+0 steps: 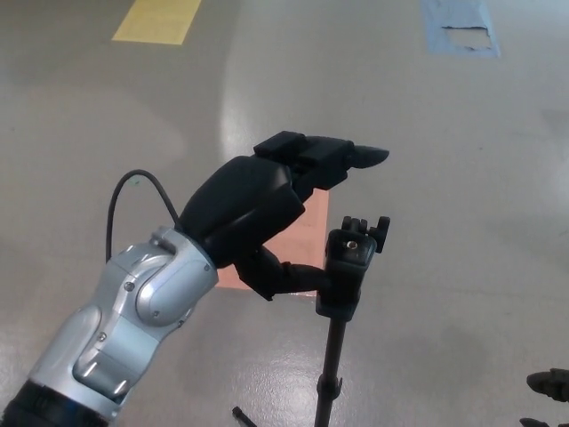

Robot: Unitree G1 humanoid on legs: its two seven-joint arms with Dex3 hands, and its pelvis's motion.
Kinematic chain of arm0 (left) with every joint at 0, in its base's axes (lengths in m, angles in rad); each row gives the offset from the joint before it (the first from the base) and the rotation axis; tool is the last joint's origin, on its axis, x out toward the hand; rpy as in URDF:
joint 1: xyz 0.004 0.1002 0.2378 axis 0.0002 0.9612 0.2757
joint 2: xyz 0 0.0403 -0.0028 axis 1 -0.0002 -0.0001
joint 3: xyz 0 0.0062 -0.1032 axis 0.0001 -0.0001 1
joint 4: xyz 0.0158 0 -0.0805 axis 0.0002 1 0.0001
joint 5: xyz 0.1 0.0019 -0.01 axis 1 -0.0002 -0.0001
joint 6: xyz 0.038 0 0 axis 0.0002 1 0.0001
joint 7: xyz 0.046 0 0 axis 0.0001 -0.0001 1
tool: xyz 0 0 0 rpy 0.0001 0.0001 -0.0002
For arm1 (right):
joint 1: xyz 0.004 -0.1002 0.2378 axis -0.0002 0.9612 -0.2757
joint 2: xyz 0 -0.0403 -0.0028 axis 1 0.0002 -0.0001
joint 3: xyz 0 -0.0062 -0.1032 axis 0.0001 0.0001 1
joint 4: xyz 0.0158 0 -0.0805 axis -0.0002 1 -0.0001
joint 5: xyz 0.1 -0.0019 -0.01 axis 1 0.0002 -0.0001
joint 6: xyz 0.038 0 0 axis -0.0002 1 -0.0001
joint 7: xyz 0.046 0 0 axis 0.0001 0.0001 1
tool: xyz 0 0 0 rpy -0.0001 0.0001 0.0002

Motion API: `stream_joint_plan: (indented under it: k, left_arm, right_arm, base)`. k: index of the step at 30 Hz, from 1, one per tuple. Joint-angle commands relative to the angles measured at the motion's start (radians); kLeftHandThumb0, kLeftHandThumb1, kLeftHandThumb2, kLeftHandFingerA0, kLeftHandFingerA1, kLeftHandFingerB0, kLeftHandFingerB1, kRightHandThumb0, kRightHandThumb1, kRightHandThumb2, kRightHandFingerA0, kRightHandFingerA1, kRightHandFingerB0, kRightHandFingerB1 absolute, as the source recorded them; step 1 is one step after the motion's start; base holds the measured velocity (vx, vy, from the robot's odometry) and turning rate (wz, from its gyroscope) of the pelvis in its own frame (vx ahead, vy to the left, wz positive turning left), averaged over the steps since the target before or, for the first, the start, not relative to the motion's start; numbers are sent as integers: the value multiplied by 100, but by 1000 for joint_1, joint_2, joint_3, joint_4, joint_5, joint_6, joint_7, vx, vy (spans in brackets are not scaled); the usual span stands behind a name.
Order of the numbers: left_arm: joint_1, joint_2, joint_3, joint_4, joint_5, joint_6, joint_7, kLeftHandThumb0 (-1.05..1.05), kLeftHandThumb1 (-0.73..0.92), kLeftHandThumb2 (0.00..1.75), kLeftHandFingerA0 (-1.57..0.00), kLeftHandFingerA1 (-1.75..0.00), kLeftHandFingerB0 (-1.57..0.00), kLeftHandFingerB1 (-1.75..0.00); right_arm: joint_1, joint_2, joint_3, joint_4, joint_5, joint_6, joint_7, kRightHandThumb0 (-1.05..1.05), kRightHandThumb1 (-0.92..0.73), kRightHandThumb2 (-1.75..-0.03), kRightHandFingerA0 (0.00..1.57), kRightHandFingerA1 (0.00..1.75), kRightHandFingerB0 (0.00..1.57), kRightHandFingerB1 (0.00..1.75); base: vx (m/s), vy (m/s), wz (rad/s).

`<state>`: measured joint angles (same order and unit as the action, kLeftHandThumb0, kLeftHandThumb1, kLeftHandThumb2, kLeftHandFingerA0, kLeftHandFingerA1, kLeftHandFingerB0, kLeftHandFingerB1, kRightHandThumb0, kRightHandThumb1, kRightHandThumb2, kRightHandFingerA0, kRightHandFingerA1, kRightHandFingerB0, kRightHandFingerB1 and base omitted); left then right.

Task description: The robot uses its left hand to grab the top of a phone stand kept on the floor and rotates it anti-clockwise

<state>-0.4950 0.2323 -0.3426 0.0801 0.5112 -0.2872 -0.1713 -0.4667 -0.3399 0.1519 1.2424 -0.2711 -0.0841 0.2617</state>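
Note:
A black phone stand (342,302) rises from the floor at the lower middle, its clamp head (355,245) topped with small knobs. My left hand (267,209) hovers just left of and above the head. The two fingers (347,158) stretch out over the top without touching it. The thumb (289,277) reaches in from the left and meets the side of the stand's head. The hand is open and holds nothing. Only a dark sliver at the lower right edge may be my right hand (551,384); its state does not show.
A pale orange patch (302,233) lies on the grey floor behind the hand. A yellow floor marking (158,20) is at the top left and a blue patch (458,27) at the top right. A black stand leg (244,416) shows at the bottom edge.

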Motion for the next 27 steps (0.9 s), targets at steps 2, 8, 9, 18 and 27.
stream_joint_plan:
  k: [2,8,9,18,27]
  left_arm:
    - [-13,-1,-6,19,14,9,4,-65,51,56,-21,-34,-3,-24]
    - [-14,-6,-10,18,16,12,5,-35,23,85,-1,-47,-1,-51]
    - [-14,-8,-11,18,18,13,6,-67,42,74,-16,-42,-5,-25]
    - [-16,-16,-16,10,12,30,-9,-63,50,56,-21,-33,-2,-24]
    - [-22,-22,-26,11,21,25,0,-62,49,56,-22,-34,-4,-24]
  right_arm:
    - [-2,-10,4,-2,-3,13,-2,-35,-76,-66,41,41,6,20]
    - [-4,-7,2,1,-1,20,-7,-35,-79,-63,47,40,4,25]
    - [-5,-7,2,0,-1,19,-6,-35,-76,-67,39,42,6,19]
    - [-6,-11,3,-1,-2,14,-6,-36,-78,-63,44,40,4,25]
    - [-7,-11,-14,0,13,11,13,-37,-79,-63,42,40,3,24]
  base:
    - [0,0,0]
    - [0,0,0]
    - [0,0,0]
    - [0,0,0]
    - [0,0,0]
